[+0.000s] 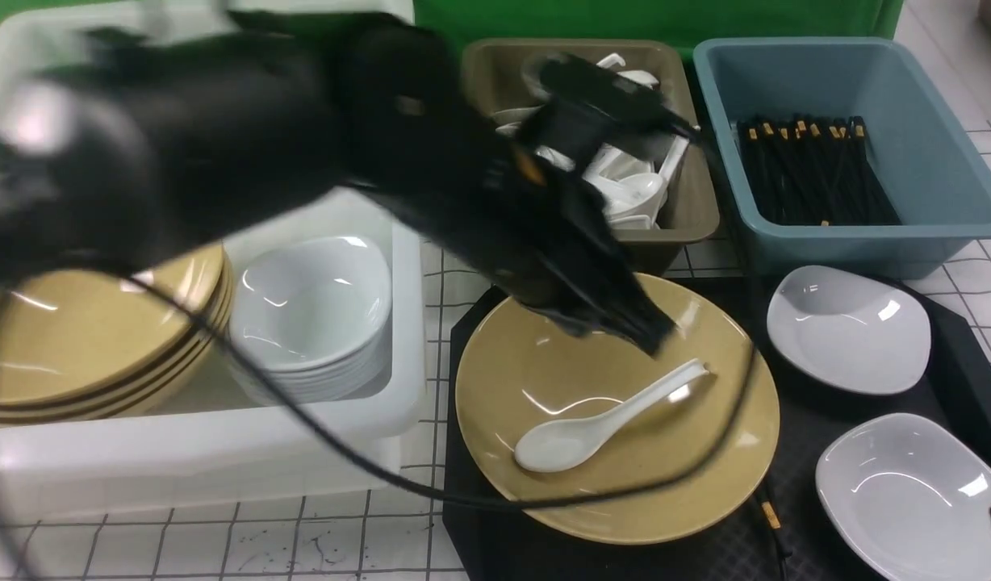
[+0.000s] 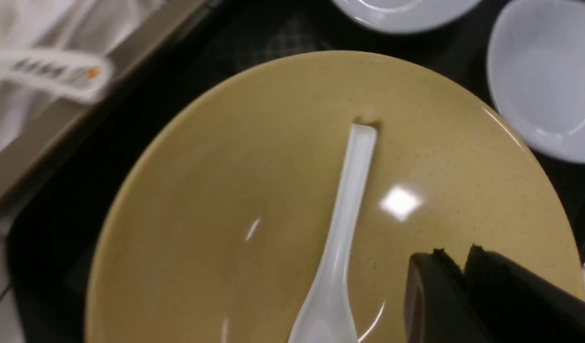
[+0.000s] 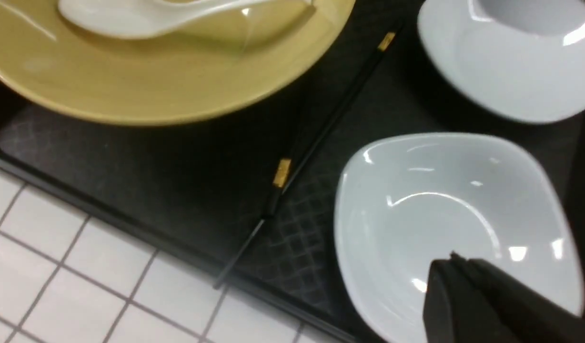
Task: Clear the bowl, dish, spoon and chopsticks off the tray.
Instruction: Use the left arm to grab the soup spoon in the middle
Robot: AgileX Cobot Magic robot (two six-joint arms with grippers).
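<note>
The yellow bowl (image 1: 616,452) sits on the left half of the black tray (image 1: 794,440), with the white spoon (image 1: 600,420) lying inside it. My left gripper (image 1: 649,335) is shut and empty, hovering over the bowl's far side, just beyond the spoon's handle; the left wrist view shows it (image 2: 457,252) beside the spoon (image 2: 349,205). Two white dishes (image 1: 846,327) (image 1: 907,492) sit on the tray's right half. The black chopsticks (image 3: 321,138) lie on the tray between the bowl and the near dish (image 3: 445,214). My right gripper (image 3: 457,259) is shut above that dish.
A white tub (image 1: 221,452) at the left holds stacked yellow bowls (image 1: 84,339) and stacked white dishes (image 1: 314,307). An olive bin (image 1: 592,121) of spoons and a blue bin (image 1: 842,153) of chopsticks stand behind the tray. A black cable (image 1: 463,502) hangs across the bowl's near rim.
</note>
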